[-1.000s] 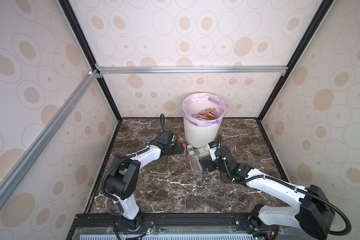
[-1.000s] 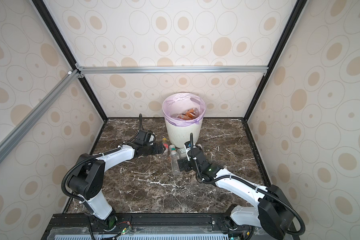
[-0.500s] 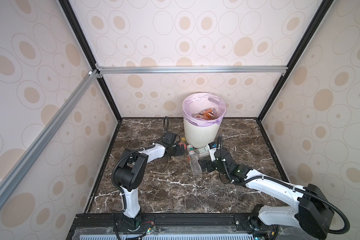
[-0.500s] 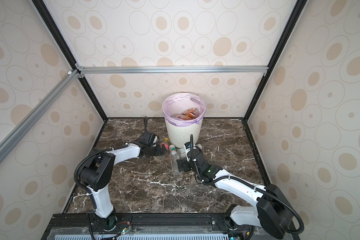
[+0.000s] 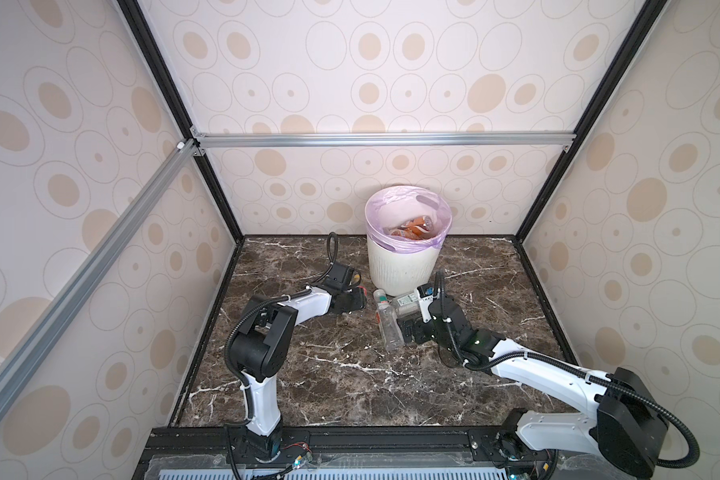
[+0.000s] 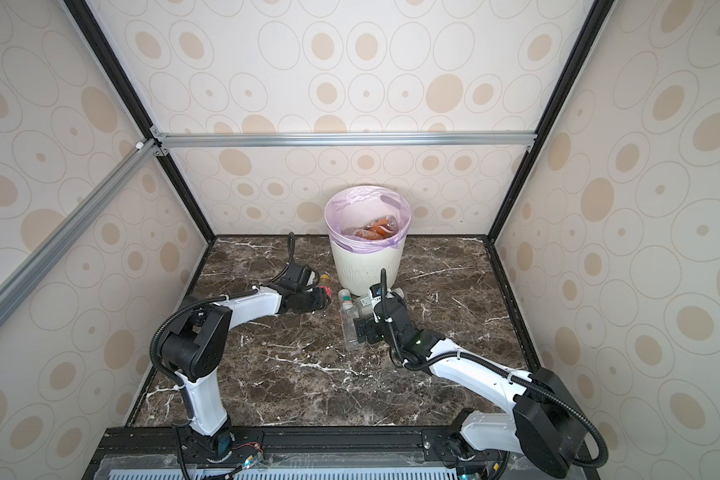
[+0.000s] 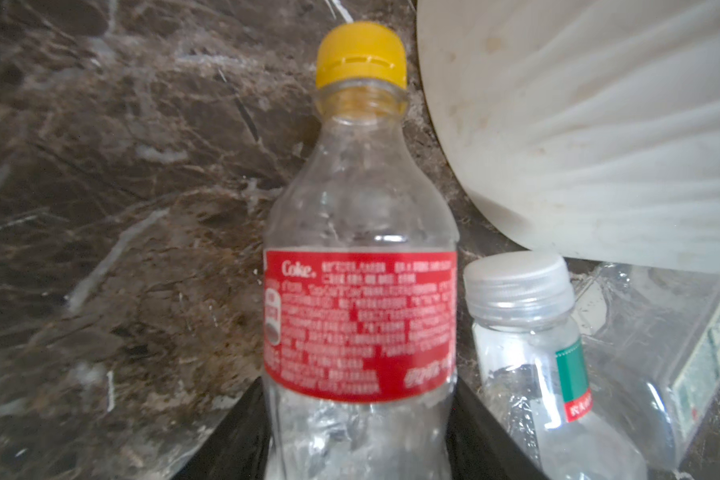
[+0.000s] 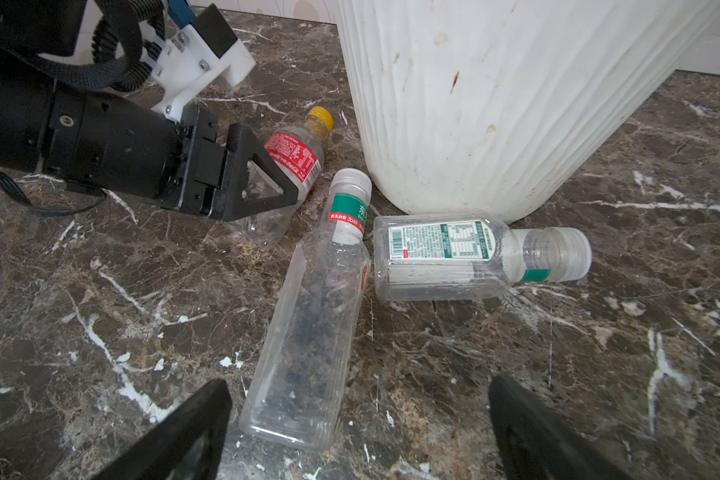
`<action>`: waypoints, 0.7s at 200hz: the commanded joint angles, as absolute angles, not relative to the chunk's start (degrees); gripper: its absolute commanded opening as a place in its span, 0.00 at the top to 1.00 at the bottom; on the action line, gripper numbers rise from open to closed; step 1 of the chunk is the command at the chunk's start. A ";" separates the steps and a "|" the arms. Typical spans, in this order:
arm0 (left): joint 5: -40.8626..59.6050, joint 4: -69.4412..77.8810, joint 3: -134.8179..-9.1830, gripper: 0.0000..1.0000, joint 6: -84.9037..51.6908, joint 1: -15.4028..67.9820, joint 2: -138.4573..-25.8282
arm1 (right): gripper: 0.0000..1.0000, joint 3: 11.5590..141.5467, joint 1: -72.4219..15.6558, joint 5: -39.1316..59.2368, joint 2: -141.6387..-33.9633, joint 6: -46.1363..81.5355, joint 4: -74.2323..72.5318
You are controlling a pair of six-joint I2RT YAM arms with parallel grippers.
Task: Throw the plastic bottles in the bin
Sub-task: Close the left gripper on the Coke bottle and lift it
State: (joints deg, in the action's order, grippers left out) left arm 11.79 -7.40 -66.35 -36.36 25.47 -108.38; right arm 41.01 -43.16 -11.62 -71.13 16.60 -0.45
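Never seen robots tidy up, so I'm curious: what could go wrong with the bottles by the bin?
The left gripper pinches the Coke bottle below its label; thin plastic might buckle or slip on lifting.
That bottle lies close beside the tall clear bottle and the bin; lifting could knock them.
The right gripper, open over the tall clear bottle, works near the left one; they might collide.

Red-labelled bottle (image 7: 360,324) has a yellow cap (image 7: 360,54); bin (image 7: 599,124) is off-white.
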 commanded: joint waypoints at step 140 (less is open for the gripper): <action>13.08 4.29 -52.14 0.42 -36.47 26.00 -90.18 | 0.00 50.16 -43.57 -12.16 -73.56 23.59 3.45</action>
